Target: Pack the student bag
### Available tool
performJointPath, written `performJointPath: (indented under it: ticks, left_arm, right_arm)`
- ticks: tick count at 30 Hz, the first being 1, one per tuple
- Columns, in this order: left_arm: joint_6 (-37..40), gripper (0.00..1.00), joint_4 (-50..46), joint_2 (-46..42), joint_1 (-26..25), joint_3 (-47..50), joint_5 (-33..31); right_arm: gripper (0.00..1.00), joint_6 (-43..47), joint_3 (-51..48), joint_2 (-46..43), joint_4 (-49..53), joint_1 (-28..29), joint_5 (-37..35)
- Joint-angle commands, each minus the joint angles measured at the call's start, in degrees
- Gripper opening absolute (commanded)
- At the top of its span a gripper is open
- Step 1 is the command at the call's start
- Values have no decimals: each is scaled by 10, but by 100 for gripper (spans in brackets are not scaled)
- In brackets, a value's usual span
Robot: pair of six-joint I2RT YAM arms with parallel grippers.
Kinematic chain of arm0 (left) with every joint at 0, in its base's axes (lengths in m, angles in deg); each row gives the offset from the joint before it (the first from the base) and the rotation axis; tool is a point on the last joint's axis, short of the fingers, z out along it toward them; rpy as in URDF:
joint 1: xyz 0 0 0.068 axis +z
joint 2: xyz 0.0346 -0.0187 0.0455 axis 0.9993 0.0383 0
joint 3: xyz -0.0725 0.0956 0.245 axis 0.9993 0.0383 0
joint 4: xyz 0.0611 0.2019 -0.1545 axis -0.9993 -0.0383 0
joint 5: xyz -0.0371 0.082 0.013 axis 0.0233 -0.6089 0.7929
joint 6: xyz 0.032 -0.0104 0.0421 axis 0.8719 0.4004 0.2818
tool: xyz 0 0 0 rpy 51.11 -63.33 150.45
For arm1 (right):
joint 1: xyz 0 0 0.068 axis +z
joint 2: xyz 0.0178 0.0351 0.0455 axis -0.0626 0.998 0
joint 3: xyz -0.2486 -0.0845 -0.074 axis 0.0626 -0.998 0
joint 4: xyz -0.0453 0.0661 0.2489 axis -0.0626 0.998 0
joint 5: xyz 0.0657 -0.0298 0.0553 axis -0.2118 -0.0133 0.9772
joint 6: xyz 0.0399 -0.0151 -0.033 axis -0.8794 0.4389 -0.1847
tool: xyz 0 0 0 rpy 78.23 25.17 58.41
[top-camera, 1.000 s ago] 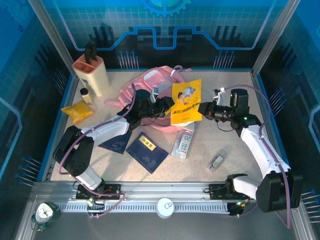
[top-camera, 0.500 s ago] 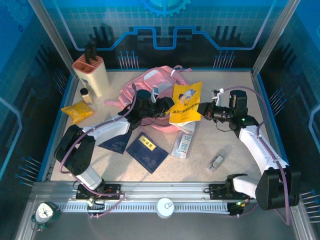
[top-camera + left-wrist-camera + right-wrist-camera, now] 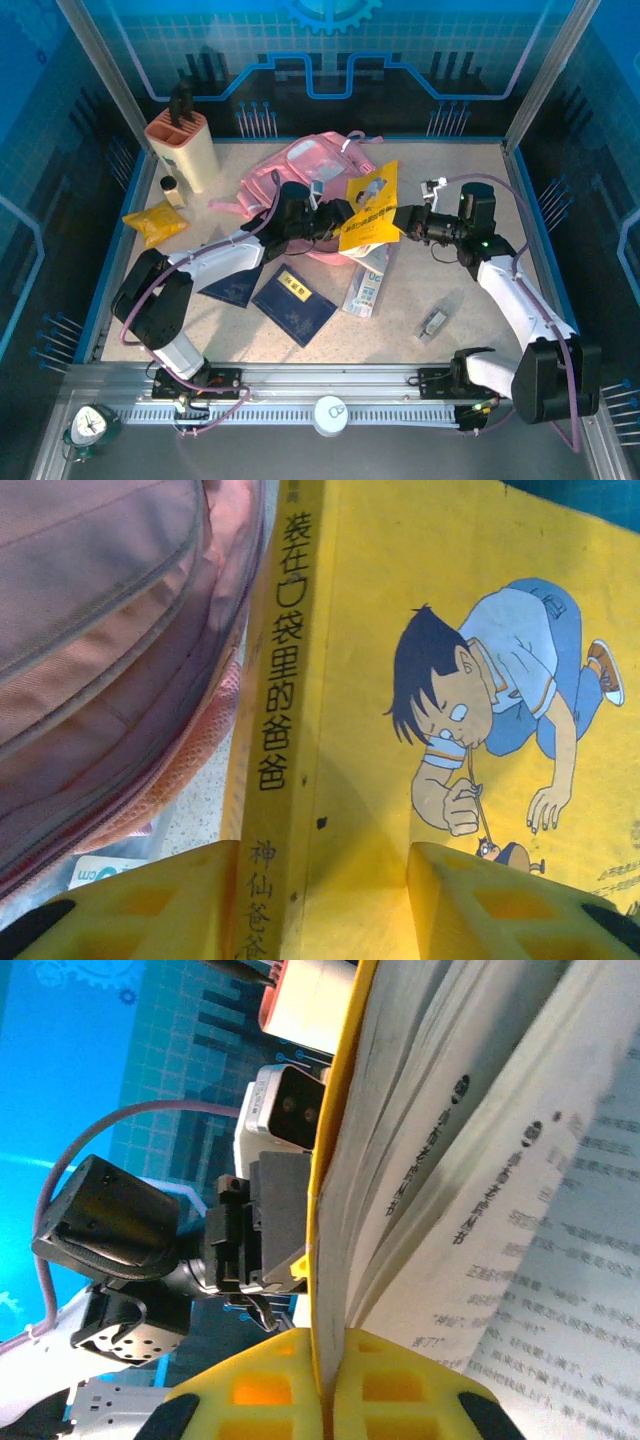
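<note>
A speckled beige tabletop (image 3: 460, 180), walled in by blue circuit-patterned panels, holds the student bag (image 3: 310, 160) at its far middle, just beyond both arms. The bag is pink fabric with pale trim, zip pockets and straps trailing off to the left. From the left wrist, its pink side and a zip seam bulge close to the lens.

Expect it to be soft and floppy. The mouth will likely sag shut, so you'd best take it by the firmer zip edge or trim rather than by loose cloth. It looks light enough to slide if you push on it.

Your right gripper (image 3: 403, 222) is clamped on the cover of the yellow paperback (image 3: 370, 205), whose pages fan loose, and holds it tilted over the bag's near edge. Your left gripper (image 3: 335, 215) sits at the book's spine, its fingers parted with the spine between them.
</note>
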Motion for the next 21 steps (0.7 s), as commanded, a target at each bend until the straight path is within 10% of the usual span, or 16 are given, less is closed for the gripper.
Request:
performJointPath:
  ticks: [1,9,21]
  left_arm:
    - [-26,47,41,-1,-4,-13,16]
    - [-39,47,66,-39,-4,4,9]
    - [-28,11,52,-68,-5,-1,6]
  right_arm:
    - [0,-17,-15,-4,-61,8,35]
    - [0,39,-31,11,3,-12,21]
    - [0,69,-25,38,32,-11,3]
